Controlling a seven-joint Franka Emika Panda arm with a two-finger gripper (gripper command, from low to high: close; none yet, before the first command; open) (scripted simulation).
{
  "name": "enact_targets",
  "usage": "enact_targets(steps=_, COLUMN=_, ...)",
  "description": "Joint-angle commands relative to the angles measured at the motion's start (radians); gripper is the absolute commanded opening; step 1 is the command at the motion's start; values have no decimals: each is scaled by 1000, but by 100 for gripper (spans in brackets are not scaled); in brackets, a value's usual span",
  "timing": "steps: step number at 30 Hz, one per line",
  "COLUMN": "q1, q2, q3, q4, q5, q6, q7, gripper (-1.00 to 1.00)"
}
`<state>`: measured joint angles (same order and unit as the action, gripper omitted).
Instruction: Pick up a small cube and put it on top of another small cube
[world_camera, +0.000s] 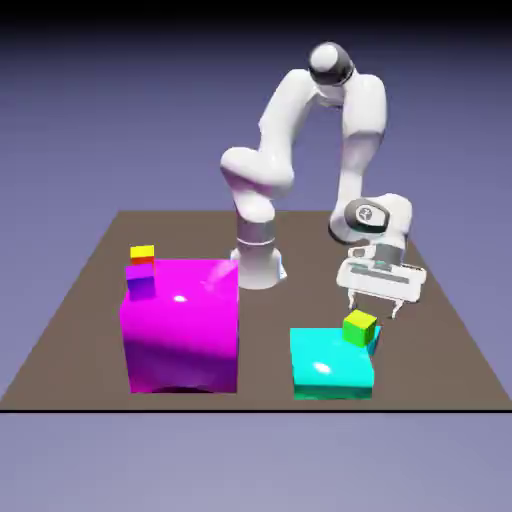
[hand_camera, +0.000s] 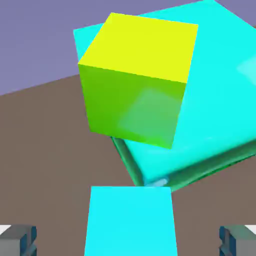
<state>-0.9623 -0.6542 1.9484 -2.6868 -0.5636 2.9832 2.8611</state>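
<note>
Open wide, the gripper (world_camera: 373, 306) hangs over the table (world_camera: 90, 300) just behind the flat cyan block (world_camera: 330, 368), its fingers pointing down and holding nothing. In the hand view the two grey fingertips (hand_camera: 17, 240) sit at the bottom corners, and between them, clear of both, lies the small blue cube (hand_camera: 131, 220), which looks a pale cyan-blue from above. It rests on the brown table just beside the edge of the cyan block. A lime-green small cube (world_camera: 360, 327) stands on the corner of the cyan block nearest the gripper, and in the exterior view it hides almost all of the blue cube. Well apart, at the exterior view's left, stands the large magenta block (world_camera: 182, 330) with a purple small cube (world_camera: 140, 284) on its top at the far left corner. Just behind that, there is one small orange cube, its top face looking yellow and its front face red; whether that cube stands on the magenta block or behind it is unclear.
</note>
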Motion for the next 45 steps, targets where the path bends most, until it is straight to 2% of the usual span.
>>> enact_targets(steps=1, q1=-36, q2=-30, q3=29, q4=12, q5=4, q6=27, q7=6, gripper=0)
enact_targets(steps=6, q1=-213, q2=-179, q3=173, q4=68, q5=23, q6=160, q7=33, gripper=0)
enact_targets(steps=7, q1=-213, q2=-179, q3=173, q4=68, q5=23, q6=160, q7=33, gripper=-100)
enact_targets(steps=15, q1=40, q2=30, q3=-30, q4=-9, q5=-5, q6=-29, q7=-8, gripper=-100)
enact_targets(steps=19, q1=128, q2=43, q3=-107, q4=96, q5=-3, q6=-176, q7=-65, gripper=-100)
enact_targets(steps=44, q1=-554, q2=294, q3=-814, q4=493, q5=268, q6=-1263, q7=19, gripper=-100)
enact_targets(steps=45, q1=-590, q2=298, q3=-818, q4=483, q5=275, q6=-1263, q7=33, gripper=-100)
